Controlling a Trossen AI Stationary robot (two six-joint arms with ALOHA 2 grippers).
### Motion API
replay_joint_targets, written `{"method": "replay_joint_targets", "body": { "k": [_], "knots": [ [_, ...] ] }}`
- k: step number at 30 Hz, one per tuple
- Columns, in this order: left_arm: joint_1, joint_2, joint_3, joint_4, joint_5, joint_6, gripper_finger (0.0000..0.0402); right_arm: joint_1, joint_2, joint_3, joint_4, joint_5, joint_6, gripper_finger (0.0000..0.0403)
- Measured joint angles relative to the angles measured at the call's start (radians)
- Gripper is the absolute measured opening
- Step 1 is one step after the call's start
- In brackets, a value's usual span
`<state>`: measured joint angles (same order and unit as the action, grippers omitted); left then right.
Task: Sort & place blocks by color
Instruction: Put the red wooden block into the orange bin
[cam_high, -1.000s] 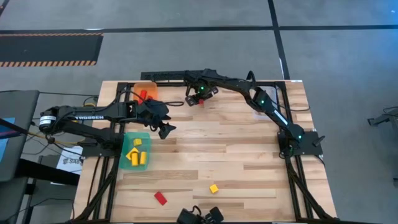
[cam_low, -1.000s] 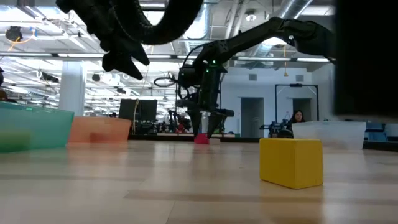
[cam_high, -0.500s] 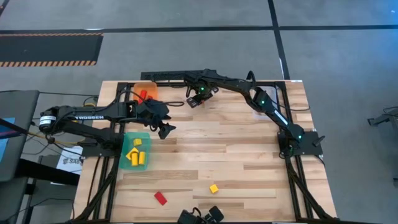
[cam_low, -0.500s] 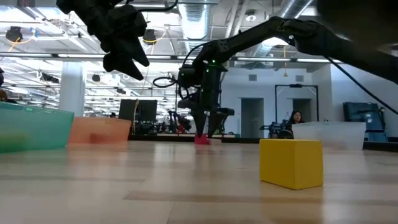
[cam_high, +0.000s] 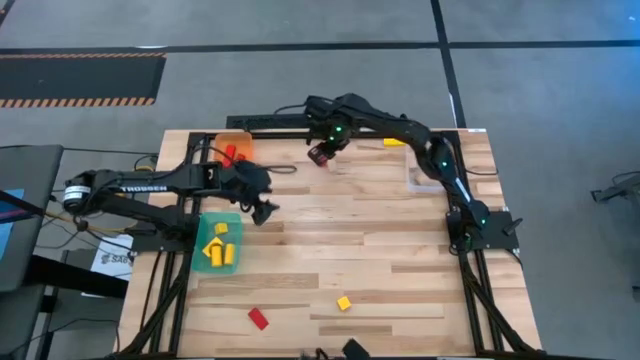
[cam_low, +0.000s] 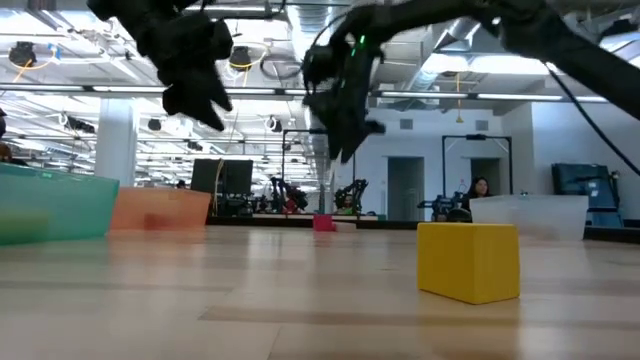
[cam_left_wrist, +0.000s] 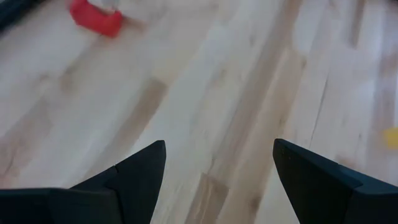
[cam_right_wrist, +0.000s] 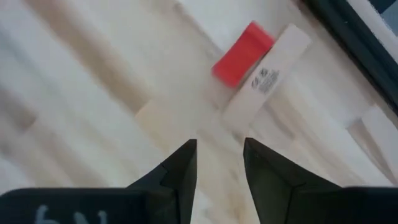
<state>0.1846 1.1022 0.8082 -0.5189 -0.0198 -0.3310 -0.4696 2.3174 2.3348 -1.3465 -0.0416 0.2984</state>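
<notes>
Hovering above the far edge of the tabletop (cam_high: 330, 235), the right gripper (cam_high: 320, 155) is hanging clear of the wood with its fingers (cam_right_wrist: 177, 168) set narrowly apart and nothing between them. Just beneath it, near the middle of the far edge, a red block (cam_right_wrist: 242, 53) is lying on the table, touching a pale strip with printed marks (cam_right_wrist: 267, 74); the same block is showing small and red in the low view (cam_low: 323, 222).

Over by the left edge, the left gripper (cam_high: 262, 208) is hanging above bare boards with its fingers (cam_left_wrist: 140, 171) spread wide and empty, just beside the teal bin (cam_high: 232, 217). That bin is holding several yellow blocks (cam_high: 217, 250). Toward the far left corner, the orange bin (cam_high: 240, 138) is holding red blocks (cam_high: 231, 153).

Near the front edge, a red bar (cam_high: 259, 318) and a yellow cube (cam_high: 344, 302) are lying apart from each other on the open wood; the cube is standing large in the low view (cam_low: 468, 260). Another yellow block (cam_high: 394, 142) is resting at the far edge toward the right corner, near a clear bin (cam_high: 418, 178).
</notes>
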Motion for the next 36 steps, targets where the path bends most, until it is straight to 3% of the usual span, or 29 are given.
{"method": "replay_joint_targets", "body": {
  "k": [6,9,14,18,25,32,36],
  "knots": [
    [-0.137,0.053,0.0,-0.214,0.301,0.295,0.0283,0.055,-0.135,0.0,-0.111,0.004,-0.061,0.0155],
    [-0.286,0.082,0.0,-0.268,0.346,0.408,0.0283,0.095,-0.177,0.001,-0.145,0.007,-0.061,0.0153],
    [-0.559,0.127,0.0,-0.247,0.308,0.536,0.0283,0.181,-0.215,0.001,-0.18,0.027,-0.056,0.0156],
    [-0.714,0.181,0.0,-0.134,0.242,0.56,0.0283,0.243,-0.211,0.0,-0.187,0.041,-0.056,0.016],
    [-0.814,0.304,-0.014,0.071,0.216,0.549,0.0283,0.307,-0.202,-0.001,-0.164,0.044,-0.061,0.016],
    [-0.887,0.463,-0.019,0.327,0.146,0.457,0.0283,0.318,-0.207,-0.001,-0.201,0.044,-0.102,0.0158],
    [-0.91,0.562,-0.019,0.374,0.115,0.365,0.0283,0.32,-0.207,-0.001,-0.214,0.044,-0.145,0.016]
  ]
}}
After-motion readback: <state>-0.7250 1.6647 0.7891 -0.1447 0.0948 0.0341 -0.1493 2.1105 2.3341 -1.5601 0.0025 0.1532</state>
